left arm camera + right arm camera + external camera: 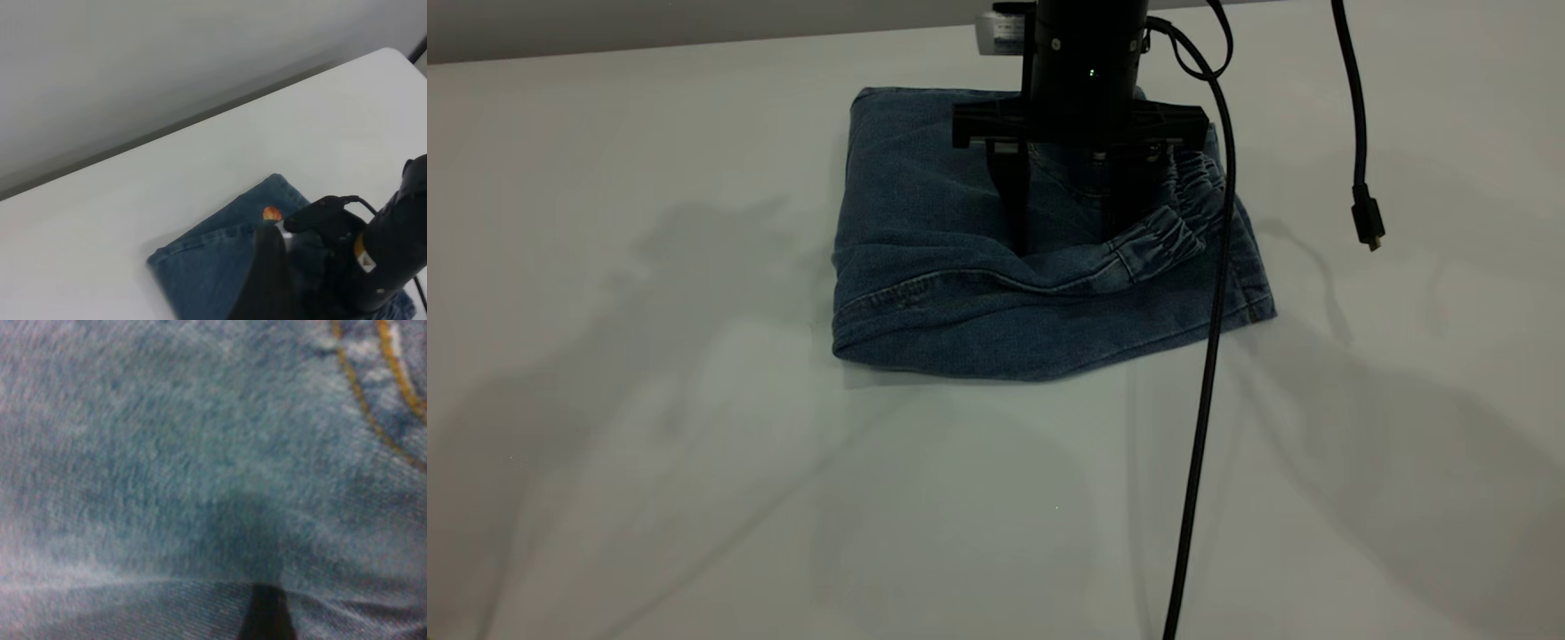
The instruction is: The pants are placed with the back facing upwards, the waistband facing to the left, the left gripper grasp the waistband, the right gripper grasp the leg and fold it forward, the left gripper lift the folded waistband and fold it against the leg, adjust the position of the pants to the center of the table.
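The blue denim pants [978, 267] lie folded into a compact bundle on the white table [649, 462], a little behind its middle. The gathered elastic waistband [1183, 222] lies on top at the bundle's right side. My right gripper [1069, 233] stands upright over the bundle, with both fingertips pressed down into the denim and a fold of it pinched between them. Its wrist view is filled with denim [200, 453], and one dark fingertip [267, 617] shows there. My left gripper [267, 287] hangs above and off to one side of the pants [213, 260], showing only as a dark blur.
A black cable [1209, 356] trails from the right arm across the pants' right side toward the near table edge. A second cable ends in a loose plug [1368, 222] hanging at the right. Bare table lies to the left, right and front.
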`<state>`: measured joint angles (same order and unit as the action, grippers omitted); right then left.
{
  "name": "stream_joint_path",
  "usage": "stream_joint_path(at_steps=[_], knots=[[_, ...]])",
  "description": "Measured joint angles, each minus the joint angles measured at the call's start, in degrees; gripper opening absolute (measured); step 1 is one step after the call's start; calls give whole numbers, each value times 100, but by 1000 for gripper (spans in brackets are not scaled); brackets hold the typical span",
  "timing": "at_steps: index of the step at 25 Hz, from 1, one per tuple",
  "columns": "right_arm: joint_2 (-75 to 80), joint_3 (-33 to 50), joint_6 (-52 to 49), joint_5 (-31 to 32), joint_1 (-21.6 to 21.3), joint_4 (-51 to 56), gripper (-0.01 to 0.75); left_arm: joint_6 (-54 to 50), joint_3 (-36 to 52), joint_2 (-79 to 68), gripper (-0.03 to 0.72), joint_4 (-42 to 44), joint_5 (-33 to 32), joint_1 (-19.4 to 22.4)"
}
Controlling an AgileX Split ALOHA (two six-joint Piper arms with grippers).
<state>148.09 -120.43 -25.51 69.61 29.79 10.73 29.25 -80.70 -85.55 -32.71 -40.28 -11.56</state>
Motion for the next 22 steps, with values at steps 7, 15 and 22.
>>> stream_joint_path(at_steps=[7, 15, 22], knots=[[0, 5, -884, -260, -6, 30, 454, 0, 0, 0, 517, -65, -54, 0], [-305, -177, -693, 35, -6, -259, 453, 0, 0, 0, 517, -65, -170, 0], [-1104, -917, 366, 42, -10, -756, 453, 6, 0, 6, 517, -46, -380, 0]])
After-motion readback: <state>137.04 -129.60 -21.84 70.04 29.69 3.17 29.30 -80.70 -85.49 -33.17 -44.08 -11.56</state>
